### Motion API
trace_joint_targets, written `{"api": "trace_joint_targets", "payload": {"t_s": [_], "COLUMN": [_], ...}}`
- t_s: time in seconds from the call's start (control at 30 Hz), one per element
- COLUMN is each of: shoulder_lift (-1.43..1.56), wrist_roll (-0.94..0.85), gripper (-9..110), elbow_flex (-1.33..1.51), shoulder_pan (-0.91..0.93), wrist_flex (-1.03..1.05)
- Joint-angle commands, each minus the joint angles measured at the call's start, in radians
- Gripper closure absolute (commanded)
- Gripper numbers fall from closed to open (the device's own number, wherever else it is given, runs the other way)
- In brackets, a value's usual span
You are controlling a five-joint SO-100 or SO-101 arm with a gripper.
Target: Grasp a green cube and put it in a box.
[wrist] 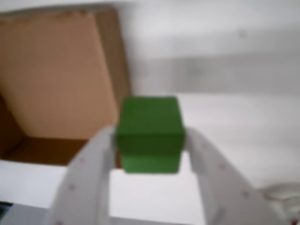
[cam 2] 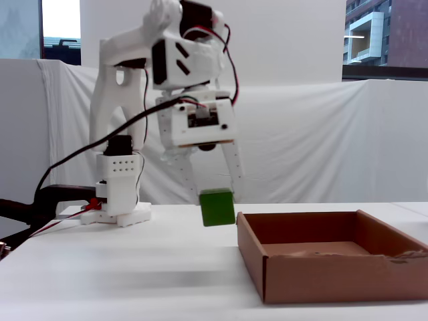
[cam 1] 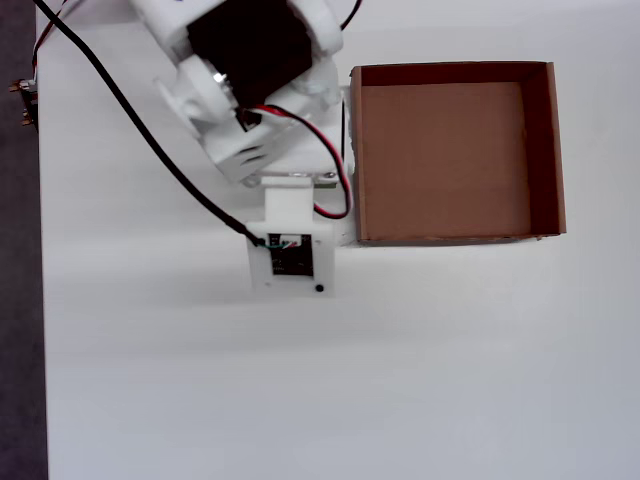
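Observation:
The green cube (wrist: 149,133) is clamped between my white fingers, so my gripper (wrist: 150,140) is shut on it. In the fixed view the green cube (cam 2: 217,206) hangs in my gripper (cam 2: 217,195) above the table, just left of the box (cam 2: 334,271) and about level with its rim. The box (wrist: 56,79) fills the upper left of the wrist view, brown and with nothing inside. From overhead, the box (cam 1: 540,150) lies at the upper right; the arm hides the cube and the fingertips there.
The arm's base (cam 2: 117,194) stands at the back left of the white table in the fixed view. Black and red cables (cam 1: 150,140) trail from the arm across the table's upper left in the overhead view. White cloth hangs behind the table.

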Motion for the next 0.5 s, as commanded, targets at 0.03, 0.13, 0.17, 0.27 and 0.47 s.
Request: {"api": "trace_joint_targets", "payload": {"t_s": [0.03, 0.13, 0.17, 0.27, 0.47], "shoulder_lift": [0.064, 0.054, 0.051, 0.032, -0.021], "wrist_roll": [0.008, 0.008, 0.008, 0.008, 0.009], "gripper": [89, 89, 89, 89, 89], "elbow_flex": [-0.008, -0.015, -0.02, -0.051, -0.127], "shoulder_pan": [-0.054, -0.098, -0.112, -0.16, -0.247], "wrist_flex": [0.003, 0.005, 0.005, 0.014, 0.074]}}
